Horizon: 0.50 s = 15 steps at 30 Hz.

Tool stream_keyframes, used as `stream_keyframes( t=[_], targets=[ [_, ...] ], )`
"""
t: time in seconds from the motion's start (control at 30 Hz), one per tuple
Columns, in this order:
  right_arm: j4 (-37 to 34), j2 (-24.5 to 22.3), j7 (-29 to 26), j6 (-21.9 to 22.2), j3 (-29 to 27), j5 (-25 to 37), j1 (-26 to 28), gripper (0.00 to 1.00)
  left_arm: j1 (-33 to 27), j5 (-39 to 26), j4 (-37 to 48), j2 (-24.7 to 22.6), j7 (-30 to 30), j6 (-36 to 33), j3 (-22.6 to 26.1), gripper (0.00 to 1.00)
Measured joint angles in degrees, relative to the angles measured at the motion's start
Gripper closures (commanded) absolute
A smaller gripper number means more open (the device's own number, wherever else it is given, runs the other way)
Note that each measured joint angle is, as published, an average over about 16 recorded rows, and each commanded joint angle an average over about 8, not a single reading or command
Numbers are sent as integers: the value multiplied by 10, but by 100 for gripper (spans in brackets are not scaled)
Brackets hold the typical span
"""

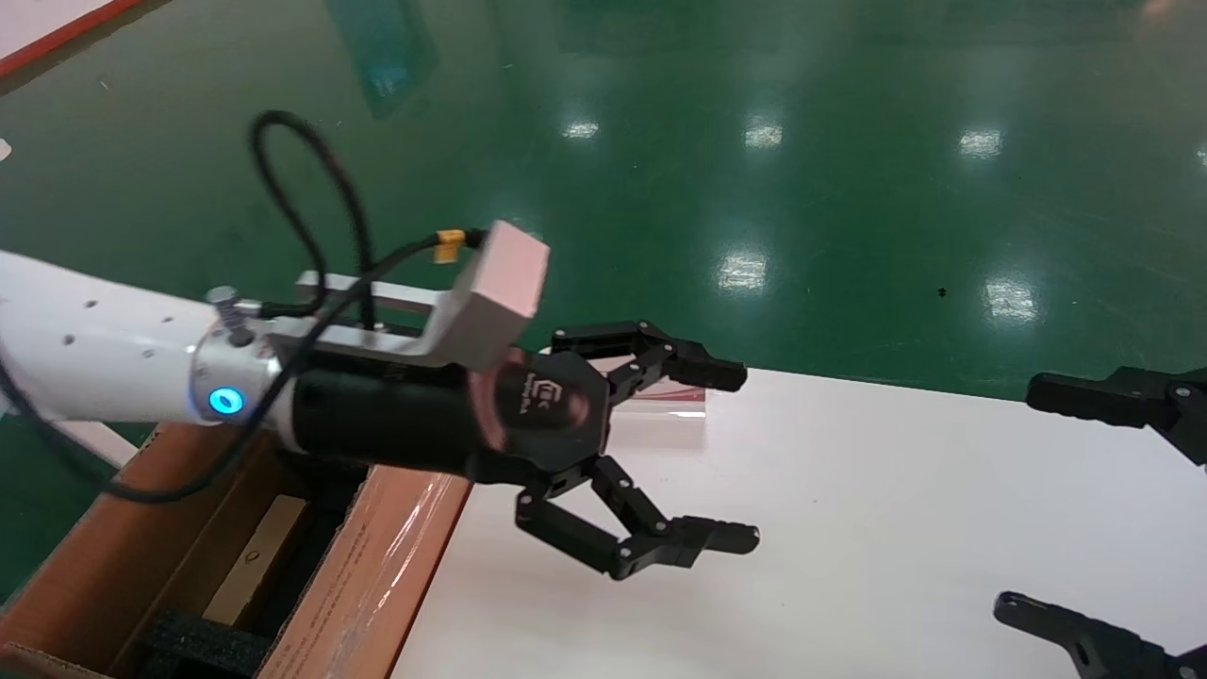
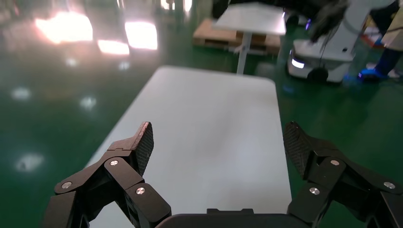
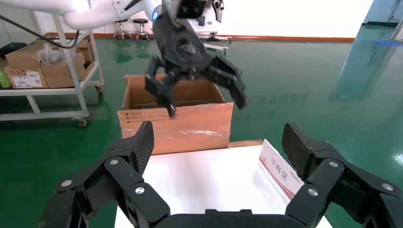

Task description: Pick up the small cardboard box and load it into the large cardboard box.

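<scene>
left hand [image 1: 731,457]: released, empty, above white desk [image 1: 849,528] beside large cardboard box [image 1: 368,575]
small cardboard box [image 1: 255,556]: inside large box
right hand [image 3: 218,147]: released, empty

The large box [image 1: 132,547] is brown corrugated cardboard, its flap covered with glossy clear tape [image 1: 377,566]; matt black foam [image 1: 203,641] sits inside. The bench [image 1: 849,528] is smooth, white and matt. The floor [image 1: 754,141] is glossy green. The left gripper [image 1: 726,457] is matt black plastic with textured pads [image 2: 145,140].
</scene>
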State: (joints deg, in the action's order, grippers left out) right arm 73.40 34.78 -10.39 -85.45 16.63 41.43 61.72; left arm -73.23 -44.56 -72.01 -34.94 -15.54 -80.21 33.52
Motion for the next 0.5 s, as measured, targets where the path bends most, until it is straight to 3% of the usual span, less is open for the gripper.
stream_keyframes(
  t=[0.23, 0.5],
  targets=[
    [0, 0, -1, 0, -1, 1, 0, 0, 79, 18, -10, -1, 33, -37, -119, 0],
    [1, 1, -2, -1, -3, 2, -1, 0, 116, 27, -15, -1, 48, -55, -174, 0]
  ],
)
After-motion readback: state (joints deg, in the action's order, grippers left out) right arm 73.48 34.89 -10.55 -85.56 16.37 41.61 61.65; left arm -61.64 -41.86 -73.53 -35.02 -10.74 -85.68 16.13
